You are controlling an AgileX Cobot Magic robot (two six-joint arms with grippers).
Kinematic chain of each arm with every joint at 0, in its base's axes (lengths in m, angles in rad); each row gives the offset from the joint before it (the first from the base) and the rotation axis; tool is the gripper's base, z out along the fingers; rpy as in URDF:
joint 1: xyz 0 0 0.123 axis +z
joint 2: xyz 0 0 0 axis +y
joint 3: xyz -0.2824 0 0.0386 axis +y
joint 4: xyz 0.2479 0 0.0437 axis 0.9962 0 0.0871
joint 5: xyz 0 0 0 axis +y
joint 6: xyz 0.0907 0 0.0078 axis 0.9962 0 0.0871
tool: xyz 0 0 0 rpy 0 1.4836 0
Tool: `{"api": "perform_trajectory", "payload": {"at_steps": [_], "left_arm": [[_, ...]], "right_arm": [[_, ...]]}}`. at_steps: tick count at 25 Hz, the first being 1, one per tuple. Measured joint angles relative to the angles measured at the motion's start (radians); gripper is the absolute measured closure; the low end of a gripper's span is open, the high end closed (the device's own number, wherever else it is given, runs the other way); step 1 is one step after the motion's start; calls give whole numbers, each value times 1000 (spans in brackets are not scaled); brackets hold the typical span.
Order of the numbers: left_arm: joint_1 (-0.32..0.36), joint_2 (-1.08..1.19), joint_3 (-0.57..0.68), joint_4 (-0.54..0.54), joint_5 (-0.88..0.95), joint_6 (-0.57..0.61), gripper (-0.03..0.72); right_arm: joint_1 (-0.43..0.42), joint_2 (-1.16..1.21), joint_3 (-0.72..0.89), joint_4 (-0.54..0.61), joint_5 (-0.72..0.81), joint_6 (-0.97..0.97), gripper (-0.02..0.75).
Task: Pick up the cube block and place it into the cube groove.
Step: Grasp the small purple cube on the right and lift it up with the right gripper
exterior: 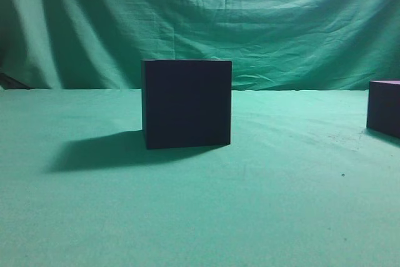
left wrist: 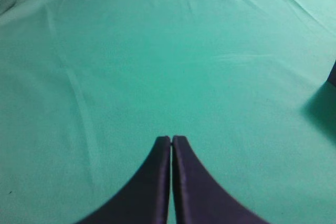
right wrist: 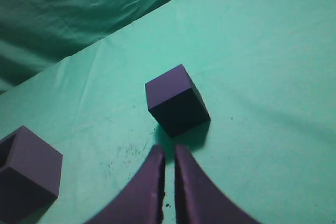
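Box: a large near-black box (exterior: pixel 187 103) stands on the green cloth (exterior: pixel 200 217), casting a shadow to its left.
Block: a small purple cube (right wrist: pixel 176 99) sits on the cloth well right of the box, cut off at the exterior view's right edge.
Right gripper (right wrist: pixel 168 153): fingers nearly pressed together, holding nothing, hovering just short of the cube, with the box at lower left.
Left gripper (left wrist: pixel 171 139): fingers pressed together, holding nothing, over bare cloth left of the box.
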Motion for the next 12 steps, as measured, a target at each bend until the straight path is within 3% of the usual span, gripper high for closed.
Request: {"api": "perform_trajectory", "payload": {"at_steps": [12], "left_arm": [[0,0,0,0,0,0,688]], "right_arm": [[0,0,0,0,0,-2,689]]}}
